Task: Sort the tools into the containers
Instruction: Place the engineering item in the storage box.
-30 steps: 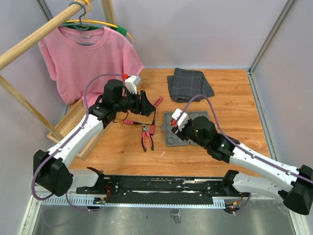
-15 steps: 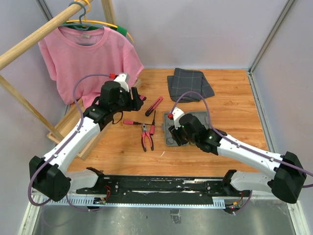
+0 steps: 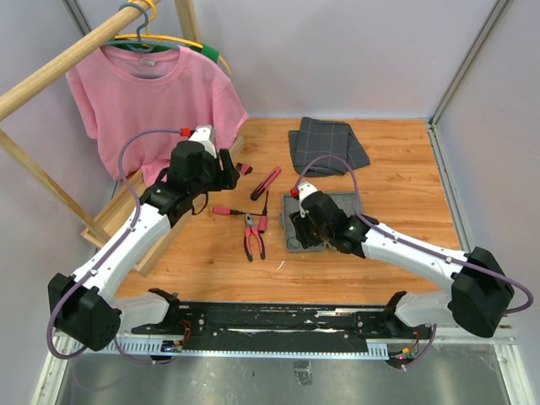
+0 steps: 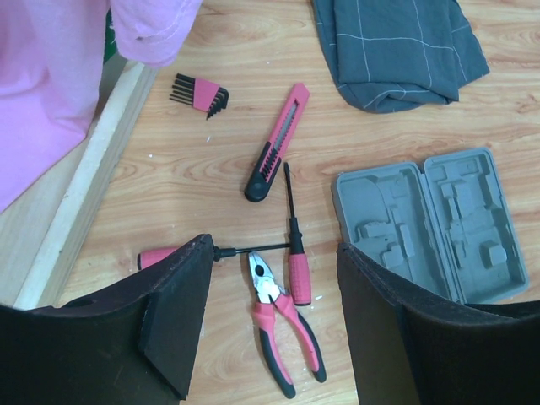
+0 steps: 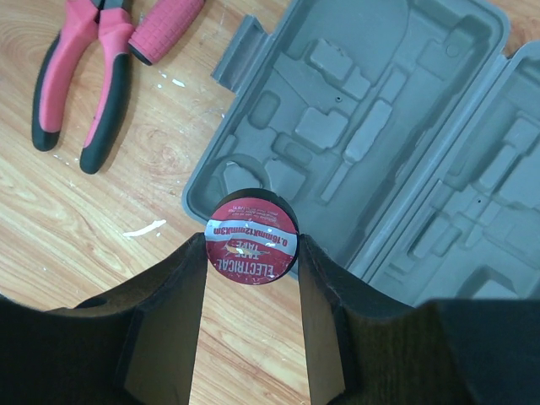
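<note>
Clamped from both sides in the right gripper: a roll of electrical tape, red label up. Poised at the left edge of the open gray tool case, by a round recess; touching the case or not, cannot tell.

Left of the case, on the wooden tabletop: pink-handled pliers, a screwdriver nearest the case, and a second screwdriver crosswise farther left, partly hidden. Farther back, left of the case: a pink utility knife and a hex key set. Behind the case, a folded gray cloth.

Spread wide and gripping nothing: the left gripper, by the pink shirt left of the case.
</note>
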`<state>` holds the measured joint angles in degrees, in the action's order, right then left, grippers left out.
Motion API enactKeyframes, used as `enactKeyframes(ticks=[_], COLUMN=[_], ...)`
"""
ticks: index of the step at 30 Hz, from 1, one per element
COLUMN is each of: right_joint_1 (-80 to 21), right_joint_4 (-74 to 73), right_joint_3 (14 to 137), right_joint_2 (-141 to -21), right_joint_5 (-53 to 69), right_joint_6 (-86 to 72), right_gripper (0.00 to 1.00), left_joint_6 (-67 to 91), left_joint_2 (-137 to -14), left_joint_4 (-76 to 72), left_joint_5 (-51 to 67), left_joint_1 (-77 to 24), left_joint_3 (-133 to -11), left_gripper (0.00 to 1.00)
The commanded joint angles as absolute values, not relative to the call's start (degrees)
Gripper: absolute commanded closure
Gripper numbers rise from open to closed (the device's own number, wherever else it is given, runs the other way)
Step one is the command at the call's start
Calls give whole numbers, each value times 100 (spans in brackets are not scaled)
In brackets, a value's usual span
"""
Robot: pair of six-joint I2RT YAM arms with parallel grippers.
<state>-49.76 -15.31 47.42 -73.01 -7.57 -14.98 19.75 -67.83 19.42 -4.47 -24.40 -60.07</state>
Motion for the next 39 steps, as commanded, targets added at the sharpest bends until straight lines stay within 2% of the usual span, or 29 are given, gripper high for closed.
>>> enactKeyframes(ticks=[1,22,39], right_joint_1=[-4870,-4863,-4825], right_joint_4=[-1794,-1542,-1589], right_joint_3=[5058,5464,5535], right_joint_2=[-7561,-8805,-9127], right_joint_5=[-860,-312,-278], right_joint_6=[-1771,-1901,-1982], right_gripper=[60,60,59], left_joint_6=[2013,2073,2088], left_joint_2=[-6716,-6878,-6864], left_joint_4=[1906,1906,1899], left_joint_5=[-554,-268,-167], left_joint_1=[-2367,-2224,-2164], left_joint_3=[-5987,-6003,-5997], left_gripper=[36,37,37])
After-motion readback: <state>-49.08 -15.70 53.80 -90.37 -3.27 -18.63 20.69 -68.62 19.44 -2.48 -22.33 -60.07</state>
